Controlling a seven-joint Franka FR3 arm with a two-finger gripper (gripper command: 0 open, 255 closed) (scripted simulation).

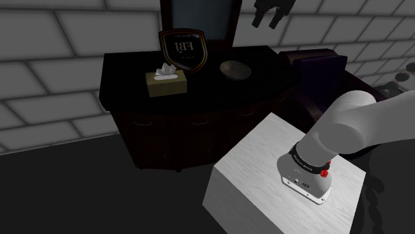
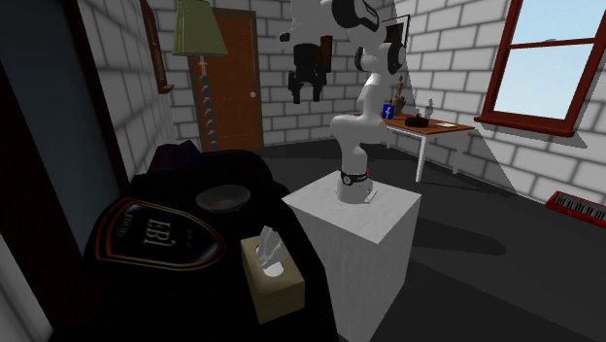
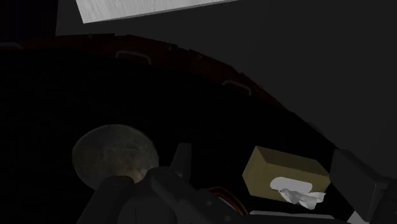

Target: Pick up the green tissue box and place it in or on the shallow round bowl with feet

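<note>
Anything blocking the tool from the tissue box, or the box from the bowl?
Nothing visible. The tool hangs high, with clear air down to the tissue box. Bare dresser top runs from box to bowl; the shield plaque stands farther back.

White brick walls (image 2: 456,58), dark floor (image 2: 466,214).
Brown wooden door (image 2: 238,87) behind the gripper (image 2: 307,95); bright red-framed window (image 2: 558,49) far off to its side.

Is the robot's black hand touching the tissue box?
Apart. The second exterior view shows the gripper hanging high in the air, with the tissue box far below it on the dark dresser.
</note>
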